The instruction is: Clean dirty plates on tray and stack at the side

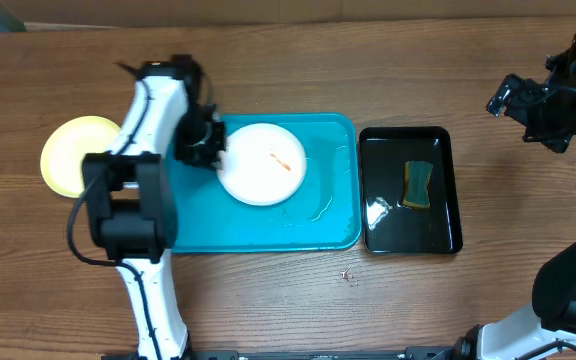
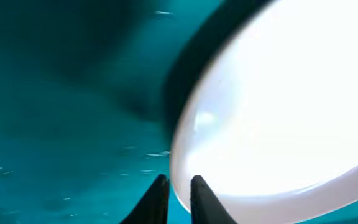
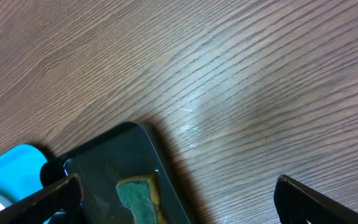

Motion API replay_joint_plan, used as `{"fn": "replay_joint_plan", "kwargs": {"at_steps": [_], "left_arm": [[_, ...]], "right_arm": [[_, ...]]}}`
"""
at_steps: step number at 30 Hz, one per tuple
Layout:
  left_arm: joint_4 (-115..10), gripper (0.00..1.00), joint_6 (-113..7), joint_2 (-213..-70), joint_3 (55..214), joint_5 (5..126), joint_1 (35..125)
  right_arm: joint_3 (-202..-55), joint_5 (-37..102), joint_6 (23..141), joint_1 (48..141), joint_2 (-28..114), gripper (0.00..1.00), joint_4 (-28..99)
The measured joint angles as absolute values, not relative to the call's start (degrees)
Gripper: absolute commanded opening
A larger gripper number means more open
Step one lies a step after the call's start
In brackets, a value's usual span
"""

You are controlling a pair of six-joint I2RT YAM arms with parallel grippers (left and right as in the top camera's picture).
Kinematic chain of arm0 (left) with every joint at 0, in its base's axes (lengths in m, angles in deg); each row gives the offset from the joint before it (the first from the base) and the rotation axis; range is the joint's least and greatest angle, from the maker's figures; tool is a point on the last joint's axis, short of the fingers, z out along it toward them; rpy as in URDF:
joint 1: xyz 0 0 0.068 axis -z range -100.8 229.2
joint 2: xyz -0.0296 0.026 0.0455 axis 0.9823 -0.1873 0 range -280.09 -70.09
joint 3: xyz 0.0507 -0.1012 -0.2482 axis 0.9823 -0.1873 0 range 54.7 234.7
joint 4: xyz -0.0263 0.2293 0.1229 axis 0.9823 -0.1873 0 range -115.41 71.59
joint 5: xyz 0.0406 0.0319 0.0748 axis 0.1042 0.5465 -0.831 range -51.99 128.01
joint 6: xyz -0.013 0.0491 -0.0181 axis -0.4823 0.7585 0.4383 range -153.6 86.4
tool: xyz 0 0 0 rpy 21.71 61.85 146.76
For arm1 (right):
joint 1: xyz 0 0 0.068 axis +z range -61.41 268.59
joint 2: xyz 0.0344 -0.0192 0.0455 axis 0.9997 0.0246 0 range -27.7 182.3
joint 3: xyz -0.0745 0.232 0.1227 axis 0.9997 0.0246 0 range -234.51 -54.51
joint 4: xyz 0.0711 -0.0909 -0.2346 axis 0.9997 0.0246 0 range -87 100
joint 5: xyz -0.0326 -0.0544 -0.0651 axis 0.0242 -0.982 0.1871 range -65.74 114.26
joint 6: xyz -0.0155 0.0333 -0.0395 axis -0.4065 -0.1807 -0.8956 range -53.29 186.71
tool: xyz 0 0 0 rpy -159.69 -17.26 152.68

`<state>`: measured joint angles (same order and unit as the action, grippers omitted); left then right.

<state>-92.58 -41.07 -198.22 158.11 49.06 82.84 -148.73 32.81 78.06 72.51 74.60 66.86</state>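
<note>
A white plate (image 1: 262, 163) with an orange smear lies on the teal tray (image 1: 333, 215). It fills the right of the left wrist view (image 2: 272, 106), over the tray floor (image 2: 61, 106). My left gripper (image 1: 213, 150) is at the plate's left rim, its fingers (image 2: 179, 193) nearly together with the rim between them. A pale yellow-green plate (image 1: 73, 155) lies on the table left of the tray, partly hidden by the left arm. No third plate shows. My right gripper (image 1: 528, 100) hangs wide open and empty (image 3: 179, 205) above the table, beyond the black tray's far right corner.
A glossy black tray (image 1: 410, 190) stands right of the teal tray and holds a green-and-yellow sponge (image 1: 419, 185), also in the right wrist view (image 3: 138, 199). A wet patch (image 1: 323, 205) lies on the teal tray. The table is bare wood.
</note>
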Motion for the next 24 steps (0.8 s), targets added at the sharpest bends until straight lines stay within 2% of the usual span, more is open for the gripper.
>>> {"fn": "replay_joint_plan", "kwargs": {"at_steps": [1,2,6,11,20,24], "left_arm": [[-92.6,0.27,-41.1,-198.2,158.1,48.9,84.2],[-92.6,0.38,-41.0,-198.2,158.1,48.7,85.2],[-93.1,0.47,-41.3,-198.2,158.1,48.0,87.3],[-93.9,0.49,-41.9,-198.2,158.1,47.2,87.5],[-96.0,0.51,-44.0,-198.2,158.1,43.2,87.5],[-95.9,0.50,-45.5,-198.2,158.1,42.0,87.5]], "right_arm": [[-148.7,32.8,78.1,72.5,74.6,1.00,66.9],[-148.7,32.8,78.1,72.5,74.6,1.00,66.9],[-148.7,32.8,78.1,72.5,74.6,1.00,66.9],[-148.7,32.8,78.1,72.5,74.6,1.00,66.6],[-148.7,32.8,78.1,72.5,74.6,1.00,53.9],[-148.7,33.9,78.6,72.5,74.6,1.00,52.3]]}}
